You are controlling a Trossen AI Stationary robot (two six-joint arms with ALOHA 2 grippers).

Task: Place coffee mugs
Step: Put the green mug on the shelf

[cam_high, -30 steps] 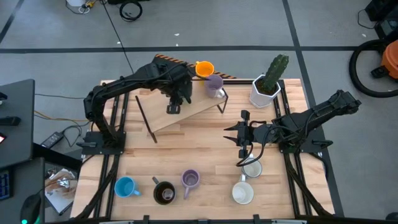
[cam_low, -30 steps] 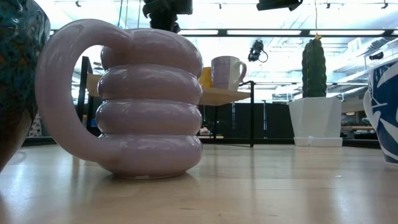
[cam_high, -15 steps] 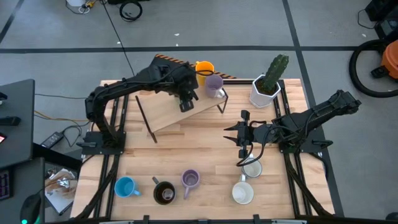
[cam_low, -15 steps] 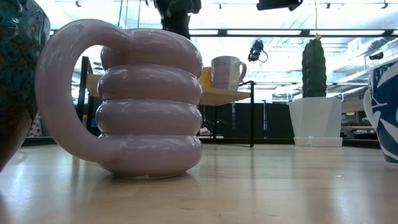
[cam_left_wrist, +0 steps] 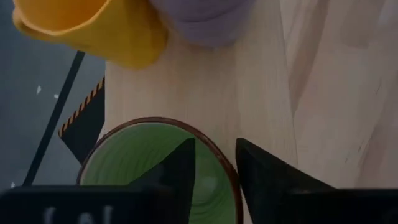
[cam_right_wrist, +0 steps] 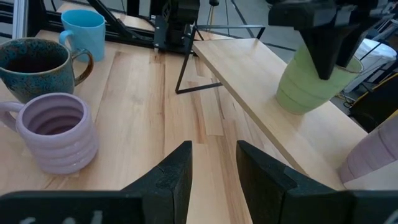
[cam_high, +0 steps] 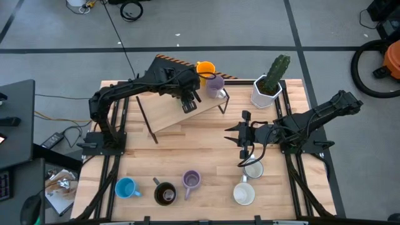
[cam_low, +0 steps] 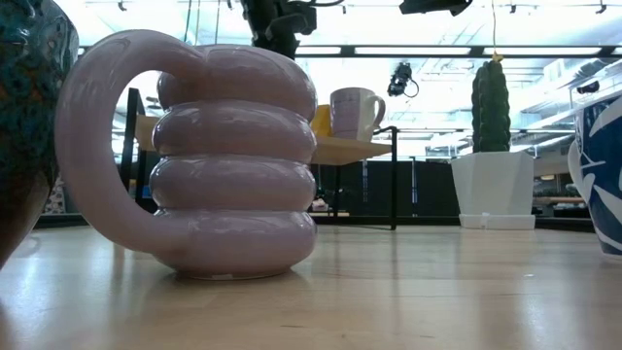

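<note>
no brand, label or legible writing shows on any thing here; the room has a grey floor [cam_high: 206, 28] marked with dark lines, and in the low view long ceiling lights run above the scene; the worktop [cam_high: 206, 156] is pale wood planking with dark rails along both sides; a raised wooden shelf [cam_high: 165, 112] on thin black legs stands toward the far side, with yellow-and-black hazard tape [cam_high: 170, 60] at its back edge; a cactus in a white faceted pot [cam_high: 267, 92] stands at the far right corner; the left arm reaches over the shelf, and the left gripper [cam_high: 189, 103] has its fingers [cam_left_wrist: 180, 171] astride the rim of the green mug [cam_right_wrist: 309, 84], one finger inside and one outside, the mug standing on the shelf; whether they press the wall cannot be told; just beyond it on the shelf stand the orange mug [cam_high: 205, 69] and a lilac mug [cam_high: 215, 84], close together; the right gripper [cam_high: 242, 138] hangs over the middle right of the worktop, fingers [cam_right_wrist: 174, 180] spread and holding nothing; along the near edge stand the blue mug [cam_high: 127, 187], the dark brown mug [cam_high: 165, 194], the ringed lilac mug [cam_high: 191, 181] and two white mugs [cam_high: 244, 194], one [cam_high: 253, 169] just behind the other.
</note>
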